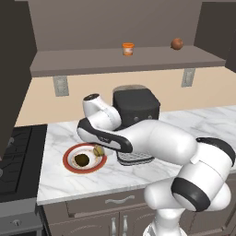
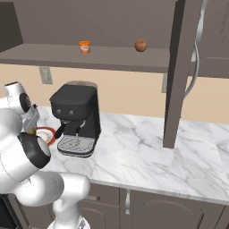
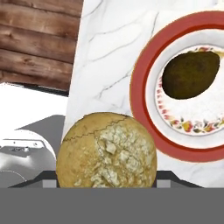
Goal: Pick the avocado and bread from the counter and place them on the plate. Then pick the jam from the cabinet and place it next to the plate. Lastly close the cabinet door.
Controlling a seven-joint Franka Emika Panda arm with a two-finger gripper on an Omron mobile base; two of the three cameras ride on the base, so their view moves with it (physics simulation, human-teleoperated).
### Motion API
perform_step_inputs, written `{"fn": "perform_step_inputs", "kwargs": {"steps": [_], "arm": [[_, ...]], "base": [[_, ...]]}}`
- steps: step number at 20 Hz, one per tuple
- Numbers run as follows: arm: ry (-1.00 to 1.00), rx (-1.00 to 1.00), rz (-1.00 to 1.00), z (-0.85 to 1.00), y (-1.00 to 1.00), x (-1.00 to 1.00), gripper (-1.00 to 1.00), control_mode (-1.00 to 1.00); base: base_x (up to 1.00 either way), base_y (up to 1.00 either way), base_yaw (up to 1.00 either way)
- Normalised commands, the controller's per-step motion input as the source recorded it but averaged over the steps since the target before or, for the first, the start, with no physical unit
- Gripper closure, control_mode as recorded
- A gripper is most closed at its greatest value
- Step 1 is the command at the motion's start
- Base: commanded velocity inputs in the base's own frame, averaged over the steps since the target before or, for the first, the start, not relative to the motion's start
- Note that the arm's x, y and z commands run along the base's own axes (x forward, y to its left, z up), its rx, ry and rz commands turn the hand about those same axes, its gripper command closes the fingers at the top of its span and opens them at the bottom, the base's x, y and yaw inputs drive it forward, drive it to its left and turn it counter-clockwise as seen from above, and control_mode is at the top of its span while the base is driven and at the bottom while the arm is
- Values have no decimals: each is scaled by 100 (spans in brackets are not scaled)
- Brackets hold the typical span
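My gripper [image 3: 107,176] is shut on the bread [image 3: 107,151], a tan crusty lump low in the hand view that hides most of the fingers. In the left base view the bread [image 1: 98,151] hangs at the right rim of the red-rimmed plate [image 1: 69,152], with the gripper [image 1: 98,148] on it. The dark avocado [image 3: 190,75] lies on the plate [image 3: 141,87], also visible as the avocado [image 1: 81,160] in the plate's centre. The orange jam [image 1: 127,49] stands on the shelf of the open cabinet [image 1: 92,60]. The jam [image 2: 84,46] is upright.
A black coffee machine [image 1: 136,108] stands on the marble counter [image 1: 64,182] just right of the plate. A reddish-brown ball [image 1: 177,44] sits on the shelf right of the jam. The cabinet door [image 2: 179,76] juts open over the counter. A stove [image 1: 18,156] lies left.
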Motion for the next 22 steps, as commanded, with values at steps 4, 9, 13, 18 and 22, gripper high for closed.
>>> {"fn": "perform_step_inputs", "kwargs": {"steps": [4,9,13,18,22], "arm": [[0,0,7,-9,0,2,100,-100],[0,0,4,-5,0,11,100,-100],[0,0,1,-2,0,21,100,-100],[0,0,0,-5,0,18,100,-100],[0,0,1,-11,1,11,100,-100]], "base": [[0,0,0],[0,0,0],[0,0,0],[0,0,0],[0,0,0]]}}
